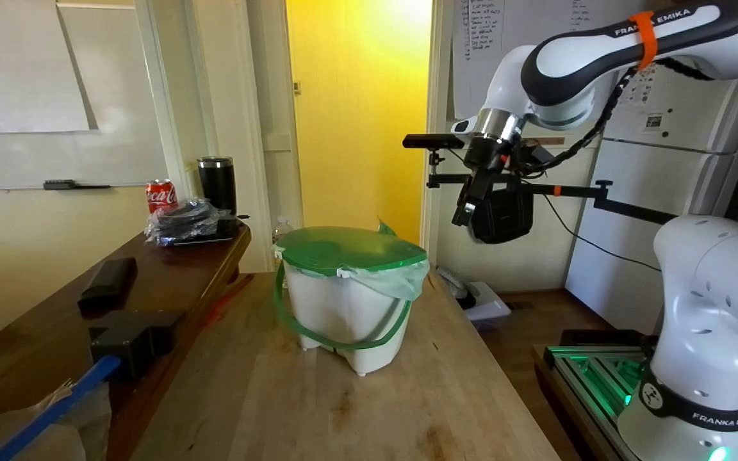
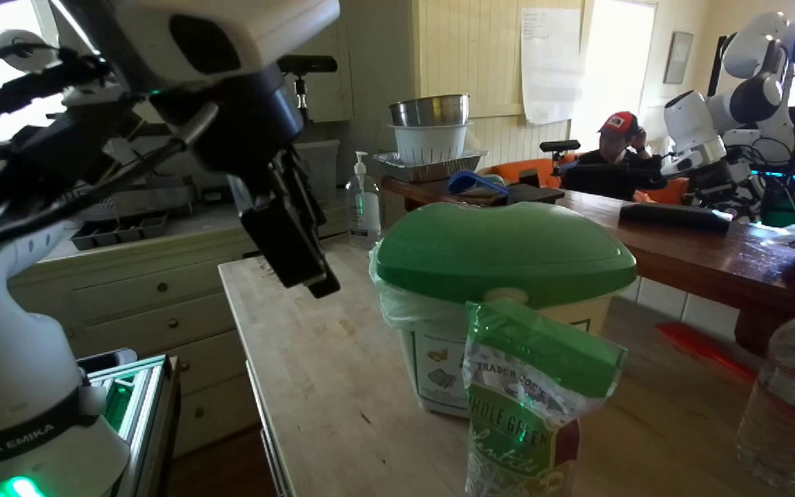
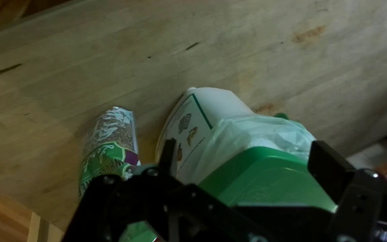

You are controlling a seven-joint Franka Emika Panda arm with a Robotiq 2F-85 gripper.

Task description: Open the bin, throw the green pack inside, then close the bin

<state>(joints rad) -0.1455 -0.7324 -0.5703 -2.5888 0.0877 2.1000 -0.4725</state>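
The white bin [image 1: 350, 314] stands upright on the wooden table with its green lid [image 1: 350, 248] shut; the lid also shows in an exterior view [image 2: 501, 248] and in the wrist view [image 3: 270, 178]. A pale liner bag [image 2: 404, 304] hangs out under the lid. The green pack [image 2: 528, 407] stands upright beside the bin; it also shows in the wrist view [image 3: 109, 148], and only its tip shows behind the bin in an exterior view [image 1: 385, 228]. My gripper [image 3: 244, 146] is open and empty, above and to the side of the bin, apart from it in both exterior views [image 1: 465, 214] [image 2: 315, 284].
A clear water bottle [image 2: 791, 407] stands near the pack. A pump bottle [image 2: 363, 203] stands behind the bin. A red utensil [image 2: 704, 348] lies by the dark brown counter [image 1: 170, 275], which holds a can [image 1: 161, 195] and a black tumbler [image 1: 217, 186]. The green bin handle [image 1: 343, 344] hangs down.
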